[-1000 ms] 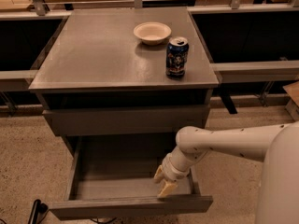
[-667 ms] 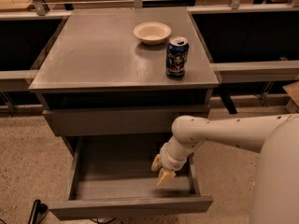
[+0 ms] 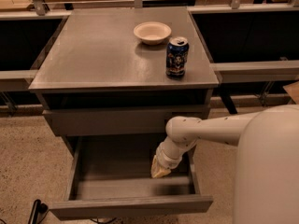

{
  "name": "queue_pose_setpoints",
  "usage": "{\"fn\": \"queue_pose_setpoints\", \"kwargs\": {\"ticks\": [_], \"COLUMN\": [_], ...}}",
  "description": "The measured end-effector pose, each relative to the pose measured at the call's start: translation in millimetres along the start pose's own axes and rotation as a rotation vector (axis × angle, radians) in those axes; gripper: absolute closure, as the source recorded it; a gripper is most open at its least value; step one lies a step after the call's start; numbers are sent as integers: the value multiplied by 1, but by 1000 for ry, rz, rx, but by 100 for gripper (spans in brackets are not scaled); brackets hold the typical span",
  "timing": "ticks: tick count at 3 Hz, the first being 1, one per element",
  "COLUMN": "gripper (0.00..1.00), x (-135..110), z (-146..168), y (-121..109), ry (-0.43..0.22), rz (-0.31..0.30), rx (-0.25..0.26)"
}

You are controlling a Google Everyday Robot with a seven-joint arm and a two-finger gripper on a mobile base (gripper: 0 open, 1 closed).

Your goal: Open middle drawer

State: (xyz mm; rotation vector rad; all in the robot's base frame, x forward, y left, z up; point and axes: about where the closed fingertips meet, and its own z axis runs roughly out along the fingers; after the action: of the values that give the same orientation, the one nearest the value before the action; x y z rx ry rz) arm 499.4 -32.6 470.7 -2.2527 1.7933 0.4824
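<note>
The middle drawer [image 3: 131,206] of the dark-grey cabinet is pulled far out toward me. Its shallow grey box interior [image 3: 112,164] shows, with nothing in it. Its flat handleless front panel runs along the bottom of the camera view. The uppermost drawer front [image 3: 107,121] is closed above it. The lowest drawer is hidden beneath the open one. My gripper [image 3: 159,171], with tan tips, hangs from the white arm [image 3: 210,127] over the right half of the open drawer, just behind its front panel and not touching the panel.
On the cabinet top [image 3: 93,55] stand a cream bowl [image 3: 152,32] and, at the front right, a dark drink can [image 3: 177,57]. Dark shelving runs on both sides. A black cable [image 3: 35,211] lies on the speckled floor at the lower left. My white body fills the lower right.
The gripper has drawn back from the drawer's front right corner, moving left and farther in over the interior. The drawer stays open by the same amount.
</note>
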Motion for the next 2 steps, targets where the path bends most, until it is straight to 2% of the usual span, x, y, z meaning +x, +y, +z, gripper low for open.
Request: {"fn": "queue_pose_setpoints", "kwargs": {"ticks": [1,2], "gripper": [86,64], "x": [3,6], "z": [7,6], "y": [2,5], "ry": [-59,-59], "rz": [23,28], "rx": [38,38]}}
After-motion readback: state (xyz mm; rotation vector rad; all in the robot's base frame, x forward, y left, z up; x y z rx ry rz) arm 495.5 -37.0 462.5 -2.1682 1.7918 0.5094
